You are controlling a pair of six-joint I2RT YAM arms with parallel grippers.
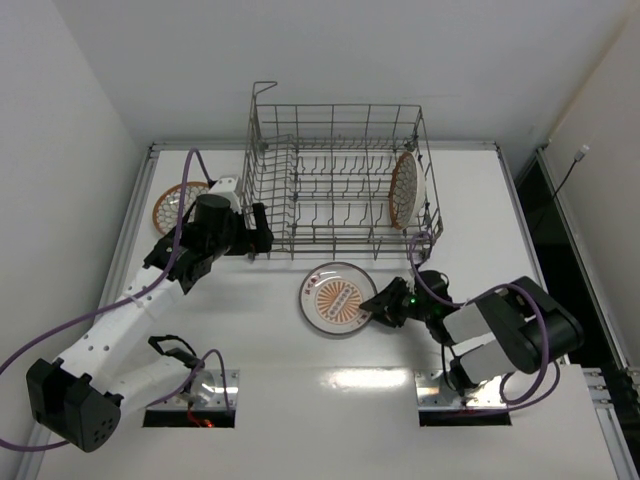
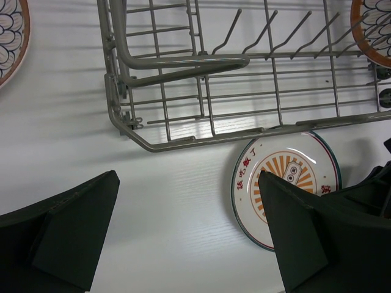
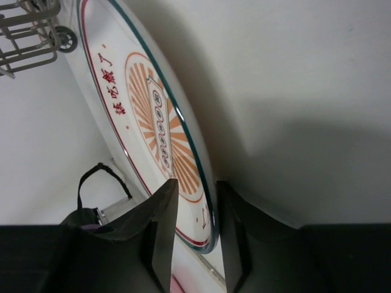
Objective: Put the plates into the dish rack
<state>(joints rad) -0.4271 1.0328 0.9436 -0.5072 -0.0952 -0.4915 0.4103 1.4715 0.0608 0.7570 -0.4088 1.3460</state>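
Note:
The dish rack [image 1: 262, 172] stands at the back middle; its near corner shows in the left wrist view [image 2: 183, 143]. One petal-lattice plate [image 1: 404, 188] stands upright in its right end and shows in the left wrist view [image 2: 374, 24]. The second lattice plate [image 1: 175, 203] lies on the table left of the rack [image 2: 9, 30]. The sunburst plate [image 1: 335, 295] is in front of the rack [image 2: 281, 171]. My right gripper [image 1: 378, 303] is closing on its right rim [image 3: 153, 110], one finger on each face [image 3: 197, 186]. My left gripper [image 1: 262, 232] is open and empty by the rack's left front corner [image 2: 188, 177].
White walls enclose the table on the left, back and right. Two cut-outs with the arm bases [image 1: 190, 405] sit at the near edge. A purple cable [image 1: 195, 165] loops above the left arm, near the left plate.

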